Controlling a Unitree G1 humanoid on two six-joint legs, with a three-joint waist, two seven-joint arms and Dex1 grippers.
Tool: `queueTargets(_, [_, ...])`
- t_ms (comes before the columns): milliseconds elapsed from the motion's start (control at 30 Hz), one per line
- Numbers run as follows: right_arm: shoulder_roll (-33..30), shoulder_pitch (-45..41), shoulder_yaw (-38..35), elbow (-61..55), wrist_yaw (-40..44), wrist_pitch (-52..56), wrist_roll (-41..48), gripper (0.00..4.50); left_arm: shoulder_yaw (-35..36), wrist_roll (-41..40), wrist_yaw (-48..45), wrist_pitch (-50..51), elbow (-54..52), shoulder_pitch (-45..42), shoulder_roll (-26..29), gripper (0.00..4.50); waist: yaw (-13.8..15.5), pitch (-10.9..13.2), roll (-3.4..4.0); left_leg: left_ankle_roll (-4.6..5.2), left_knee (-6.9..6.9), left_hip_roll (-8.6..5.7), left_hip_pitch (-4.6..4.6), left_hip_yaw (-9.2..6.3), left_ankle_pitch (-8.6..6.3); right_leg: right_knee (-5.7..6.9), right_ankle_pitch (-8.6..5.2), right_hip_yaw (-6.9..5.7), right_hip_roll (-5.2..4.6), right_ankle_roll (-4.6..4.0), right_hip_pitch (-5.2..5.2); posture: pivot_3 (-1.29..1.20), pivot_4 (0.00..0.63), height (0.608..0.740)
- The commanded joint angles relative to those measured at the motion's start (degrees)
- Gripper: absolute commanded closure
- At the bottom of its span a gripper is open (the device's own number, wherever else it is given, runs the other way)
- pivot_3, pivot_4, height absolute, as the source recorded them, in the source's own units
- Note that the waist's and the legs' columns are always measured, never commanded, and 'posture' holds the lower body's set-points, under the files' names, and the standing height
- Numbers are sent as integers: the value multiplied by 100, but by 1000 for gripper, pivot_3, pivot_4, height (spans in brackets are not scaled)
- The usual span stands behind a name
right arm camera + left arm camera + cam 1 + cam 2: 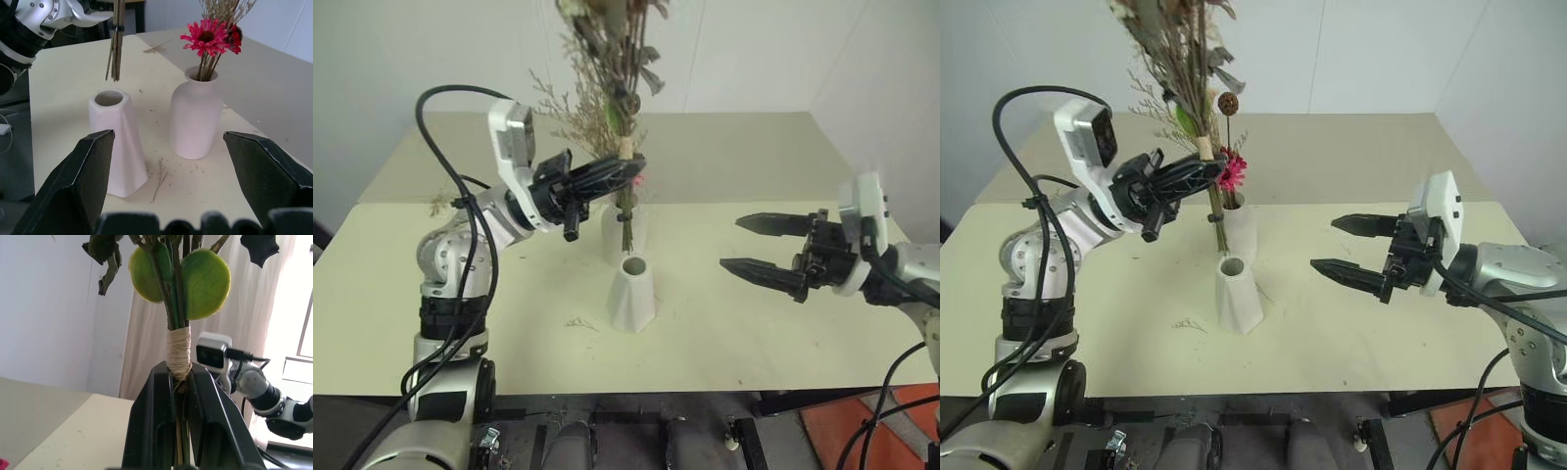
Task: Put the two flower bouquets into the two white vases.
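Cream table (783,323) w/ dried bits, white walls, curtained window behind

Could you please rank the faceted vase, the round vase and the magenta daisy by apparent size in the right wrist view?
1-2. Round vase and faceted vase: about alike, and the faceted one is nearer the camera, so unranked.
3. Magenta daisy: smallest.

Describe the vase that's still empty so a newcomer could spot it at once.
On the cream table, two white vases stand mid-table between the arms. The empty one is nearer the robot, faceted, tapering up from a wide base, its mouth open. Its neighbour, the rounded vase, already holds the magenta daisy bouquet.
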Motion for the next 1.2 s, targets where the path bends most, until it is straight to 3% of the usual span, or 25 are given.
queueTargets(33, [-62, -4, -229, -154, -118, -35, 85, 273, -103, 10, -173, -60, -75, -27, -53, 4390, -3, 0, 0, 0, 0, 0, 0, 0, 0, 0, 0, 0, 0, 0, 0, 0, 150, 740])
queueTargets(1200, [-130, 28, -341, -227, -481, 164, 397, 273, -493, 465, -369, -17, -190, 567, 54, 4390, -2, 0, 0, 1, 0, 0, -1, 0, 0, 0, 0, 0, 0, 0, 0, 0, 150, 740])
